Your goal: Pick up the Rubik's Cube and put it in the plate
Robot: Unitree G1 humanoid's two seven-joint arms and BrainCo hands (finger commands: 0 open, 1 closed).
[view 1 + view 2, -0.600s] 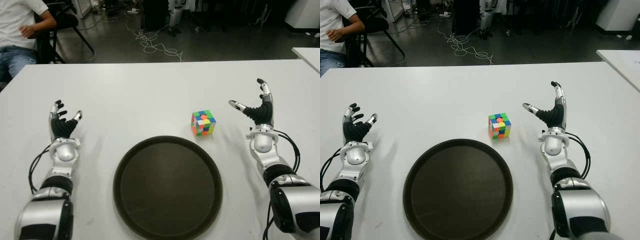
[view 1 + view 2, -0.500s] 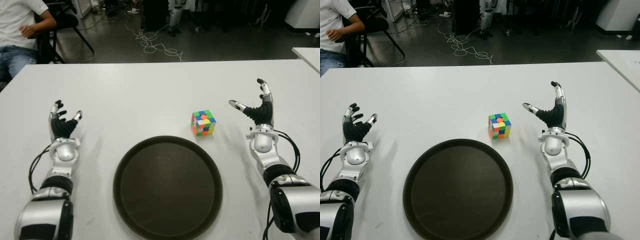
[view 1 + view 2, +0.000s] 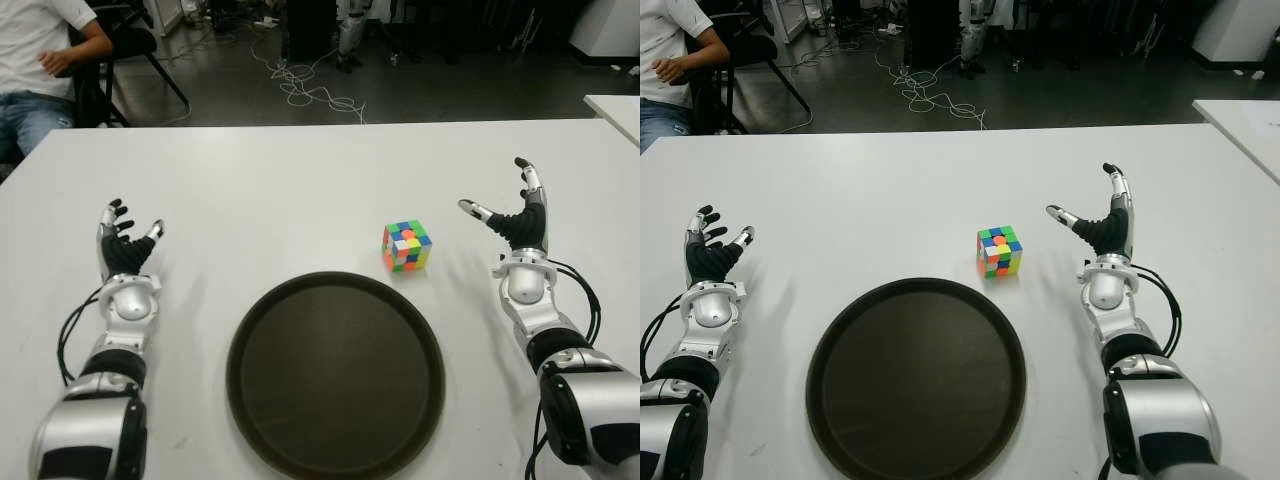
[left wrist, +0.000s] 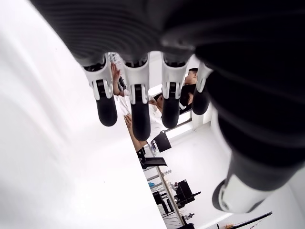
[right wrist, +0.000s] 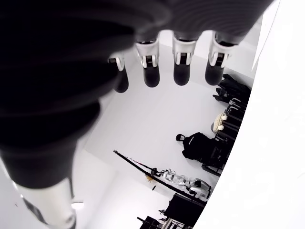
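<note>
- Far left and beyond the back edge of the wide white table (image 3: pixel 300 170), I see a seated person in a white shirt and blue jeans (image 3: pixel 40 60) on a black chair; the face is out of view.
- My landmark is the round, dark brown plate with a raised rim (image 3: pixel 262 420), lying flat on the table near its front edge.
- The robot's silver and black left hand (image 3: pixel 125 250) shows well to the left of the plate, apart from it, palm turned inward. In the left wrist view I see its 4 fingers (image 4: pixel 140 119) extended and relaxed, with the thumb standing apart; it holds nothing.
- I cannot tell whether this hand touches the table or sits just above it.
- The multicoloured Rubik's Cube (image 3: pixel 406 246), with green, orange, white, blue and yellow squares, stands on the table just beyond the plate's far right rim, close to it but not touching. It is not in the plate, and neither hand has it.
- The silver and black right hand (image 3: pixel 515 222) shows to the right of the plate and to the right of the cube, with a clear gap to the cube. Its fingers point up and the thumb reaches toward the cube; the right wrist view shows 4 straight fingertips (image 5: pixel 151 74), spread wide and empty.
- Behind the table, beyond the plate, loose pale cables (image 3: pixel 305 85) lie on the dark floor.
</note>
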